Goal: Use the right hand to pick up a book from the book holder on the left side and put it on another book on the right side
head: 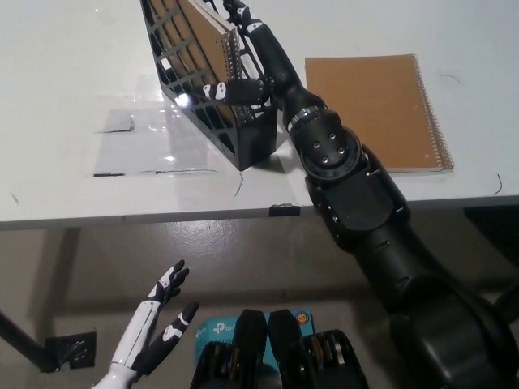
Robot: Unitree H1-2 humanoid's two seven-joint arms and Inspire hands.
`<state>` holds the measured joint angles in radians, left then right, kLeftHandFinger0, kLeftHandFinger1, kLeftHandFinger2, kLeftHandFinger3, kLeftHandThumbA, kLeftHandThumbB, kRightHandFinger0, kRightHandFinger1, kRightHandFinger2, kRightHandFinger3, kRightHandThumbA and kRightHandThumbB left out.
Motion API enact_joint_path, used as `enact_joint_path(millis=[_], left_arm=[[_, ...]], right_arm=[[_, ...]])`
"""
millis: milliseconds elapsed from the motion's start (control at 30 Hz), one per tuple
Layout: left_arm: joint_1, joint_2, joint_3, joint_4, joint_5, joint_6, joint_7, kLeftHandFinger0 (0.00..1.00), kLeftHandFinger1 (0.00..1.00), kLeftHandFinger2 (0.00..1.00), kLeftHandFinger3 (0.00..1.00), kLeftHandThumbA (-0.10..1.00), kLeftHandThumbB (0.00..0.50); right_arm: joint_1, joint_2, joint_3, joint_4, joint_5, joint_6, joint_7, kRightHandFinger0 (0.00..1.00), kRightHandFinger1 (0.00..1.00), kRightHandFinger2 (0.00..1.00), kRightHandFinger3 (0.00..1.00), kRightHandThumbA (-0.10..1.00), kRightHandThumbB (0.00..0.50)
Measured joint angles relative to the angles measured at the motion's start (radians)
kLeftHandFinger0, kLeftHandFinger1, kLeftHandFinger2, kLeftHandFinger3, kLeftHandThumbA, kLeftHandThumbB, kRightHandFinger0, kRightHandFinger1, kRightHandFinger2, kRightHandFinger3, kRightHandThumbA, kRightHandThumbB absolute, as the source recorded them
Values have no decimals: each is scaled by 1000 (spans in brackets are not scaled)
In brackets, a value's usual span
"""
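A white table (65, 178) seen from steeply above. At its upper middle stands a black lattice book holder (212, 113), tilted, with a brown spiral-bound book (212, 44) leaning inside it, spiral edge facing right. To the right, well apart from the holder, a second brown spiral book (377, 109) lies flat on the table, its spiral along the far right edge.

The black right hand (247, 61) reaches up into the holder from the lower right. One finger stretches left across the holder's open side, low against the lattice, while others run up along the book's spiral edge; they look placed around that edge, but whether they actually pinch it cannot be told (the grip is partly hidden).

The leaning book lies just left of these fingers, its long axis rising away from the table, so it would likely need lifting up and rightward toward the flat book.

The white left hand (154, 340) rests below the table edge at lower left, fingers spread, holding nothing.
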<state>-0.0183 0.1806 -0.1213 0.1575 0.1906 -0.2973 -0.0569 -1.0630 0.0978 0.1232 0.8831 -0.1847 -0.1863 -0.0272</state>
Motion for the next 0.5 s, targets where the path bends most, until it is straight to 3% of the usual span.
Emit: enact_joint_path(millis=[300,500], left_arm=[[0,2,1,-6,4,10,-4,1000,1000,1000,1000,888,272],[0,3,1,-6,12,11,-4,1000,1000,1000,1000,883,257]], right_arm=[[32,-21,-4,-241,9,26,17,1000,1000,1000,1000,1000,401],[32,-29,-17,-317,14,46,18,1000,1000,1000,1000,1000,377]])
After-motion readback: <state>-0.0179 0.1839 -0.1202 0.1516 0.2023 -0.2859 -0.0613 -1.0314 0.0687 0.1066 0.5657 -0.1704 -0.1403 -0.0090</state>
